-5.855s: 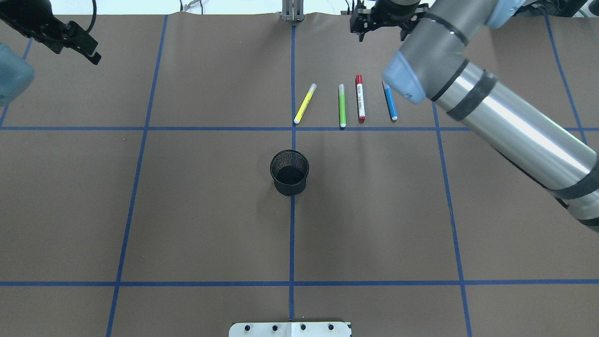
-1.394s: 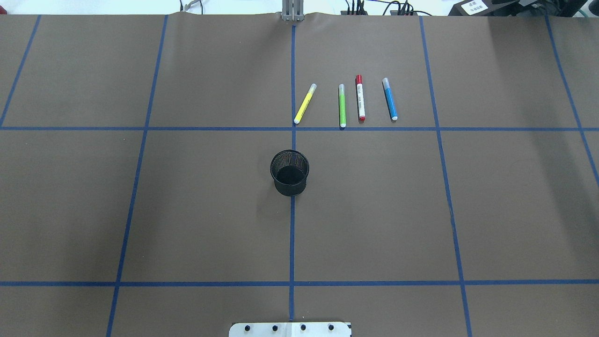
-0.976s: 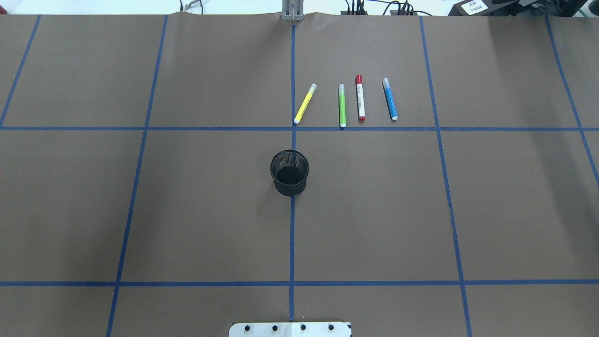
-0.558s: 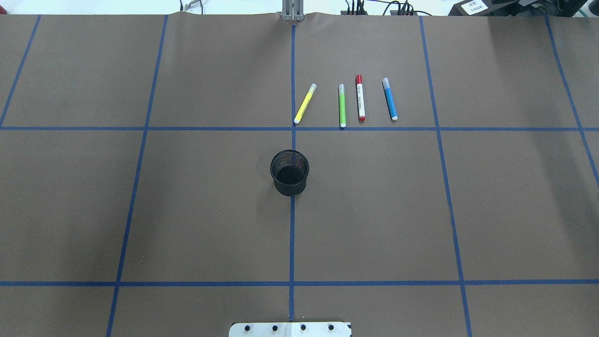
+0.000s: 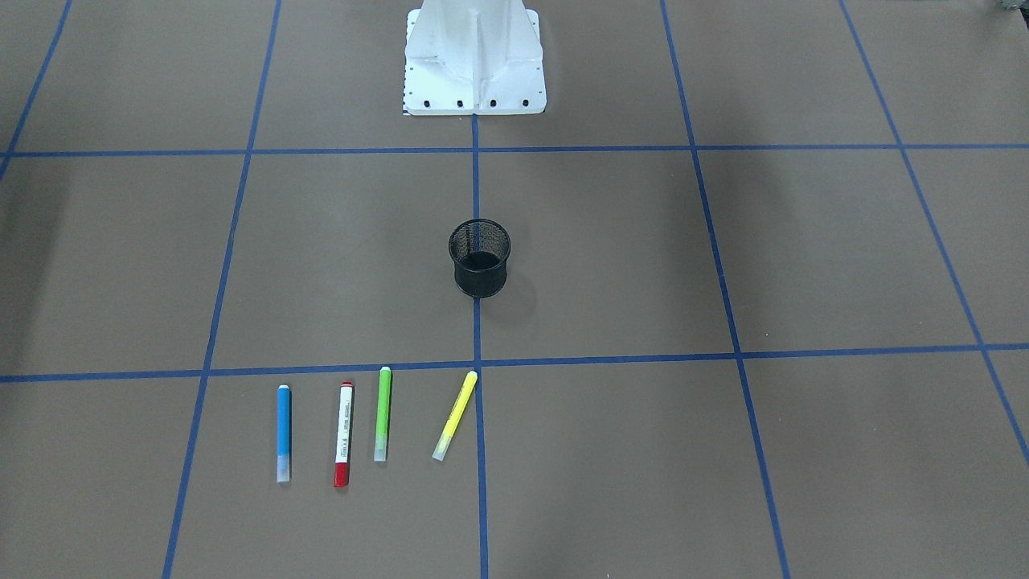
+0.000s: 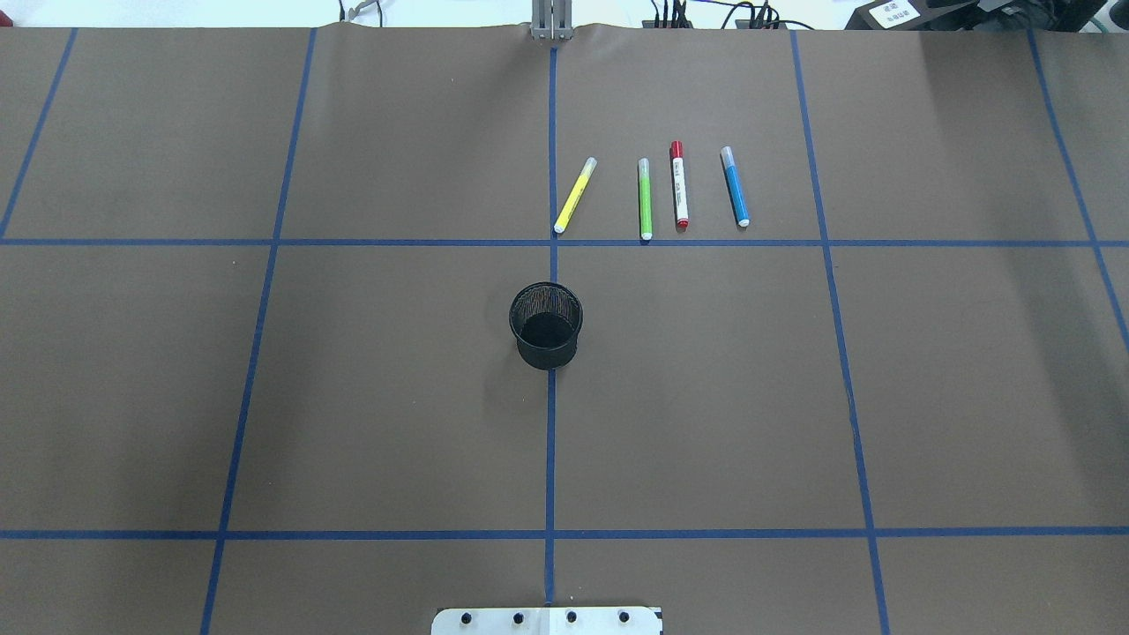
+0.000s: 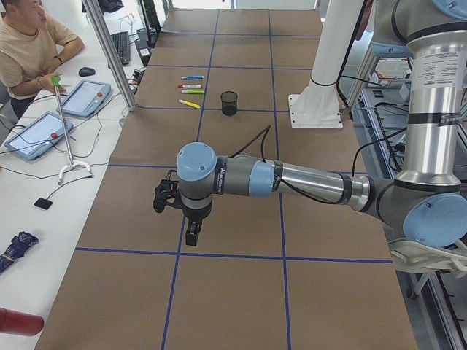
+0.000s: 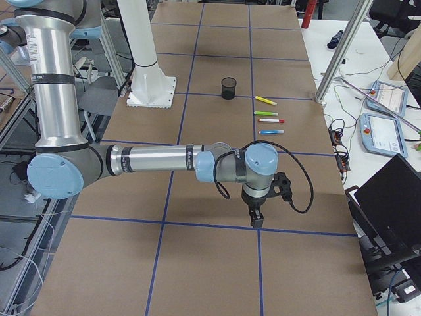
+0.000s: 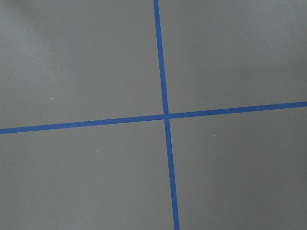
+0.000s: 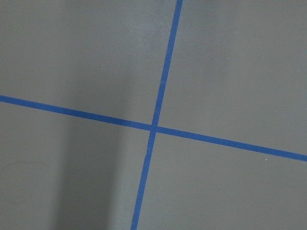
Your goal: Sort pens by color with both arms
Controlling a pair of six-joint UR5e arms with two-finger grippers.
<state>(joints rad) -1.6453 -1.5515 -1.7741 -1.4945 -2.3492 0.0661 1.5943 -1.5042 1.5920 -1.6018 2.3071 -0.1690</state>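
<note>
Though each shows only side-on, left gripper (image 7: pixel 190 235): black two-finger tool over matte brown paper (image 7: pixel 233 306) at table's end; spread or pressed together, cannot tell.
right gripper (image 8: pixel 256 217): same, opposite end; cannot tell either.
pens (image 5: pixel 343 434): one row, far square, robot's right of centre: yellow plastic pen (image 6: pixel 575 196) tilted, lime green pen (image 6: pixel 645 199), white pen with red ends (image 6: pixel 678 185), blue pen (image 6: pixel 735 187).
black wire-mesh cup (image 6: pixel 546 324): upright, between white pedestal base (image 5: pixel 474 56) and pens.
risk, arms (image 7: pixel 314 182): both converging on one square may clash, or clip the light cup.
risk, crowding: green and white lie close; a finger may nudge the neighbour.
risk, roll: slim, round, smooth plastic barrels may skid from a pinch.
</note>
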